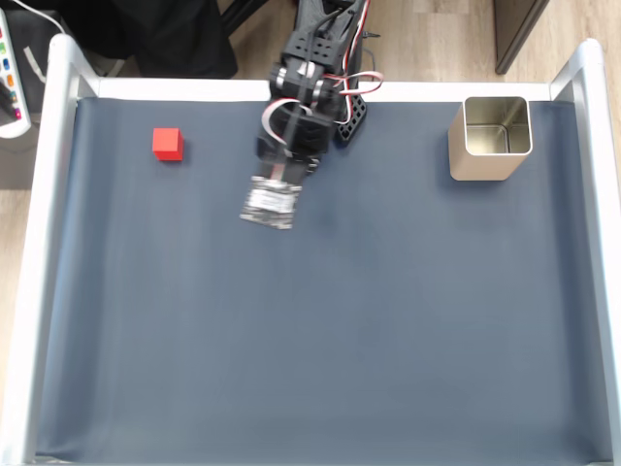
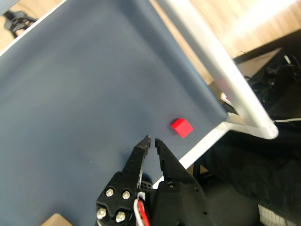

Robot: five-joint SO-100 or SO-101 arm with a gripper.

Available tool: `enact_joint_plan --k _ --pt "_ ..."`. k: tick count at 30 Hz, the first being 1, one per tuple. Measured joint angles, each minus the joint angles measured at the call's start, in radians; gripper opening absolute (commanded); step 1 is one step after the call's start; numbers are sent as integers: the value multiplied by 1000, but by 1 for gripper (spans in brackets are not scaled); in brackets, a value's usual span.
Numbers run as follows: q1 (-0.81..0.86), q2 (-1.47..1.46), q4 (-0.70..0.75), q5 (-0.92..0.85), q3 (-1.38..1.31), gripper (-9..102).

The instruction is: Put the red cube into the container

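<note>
pincer: in the wrist view the pincer [image 2: 152,140] comes up from the lower edge, its two black toothed fingers nearly together with only a thin slit at the tips, and nothing between them. In the fixed view the pincer [image 1: 267,208] is blurred and hangs above the mat, below the arm's base.

pincer to cube: in the wrist view the cube [image 2: 181,127] sits just up and to the right of the fingertips, apart from them, not touched. In the fixed view the cube [image 1: 168,144] lies to the left of the pincer and a little higher in the picture, with bare mat between.

cube: red, lying flat on the mat near the upper left corner of the bench, close to the white rail.

tin: the tin [image 1: 490,137] stands upright and open-topped near the upper right corner, well apart from the pincer and on the far side from the cube; its shiny inside holds nothing.

bench: a dark blue-grey mat [image 1: 320,340] framed by white rails [image 1: 39,272].

arm: black, with red and white wires, mounted at the top middle edge.
</note>
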Motion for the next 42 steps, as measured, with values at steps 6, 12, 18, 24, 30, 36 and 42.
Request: enact_joint_plan --k 6,12,18,24,30,36,42 --pt "282 -103 -87 6 -37 14" --pt "457 -118 -311 83 132 32" --pt "541 -120 -388 89 295 35" --pt "594 -120 -416 87 410 36" --pt "630 -118 -417 175 440 40" --pt "626 -130 -612 199 479 39" --pt "591 -183 -822 141 525 38"
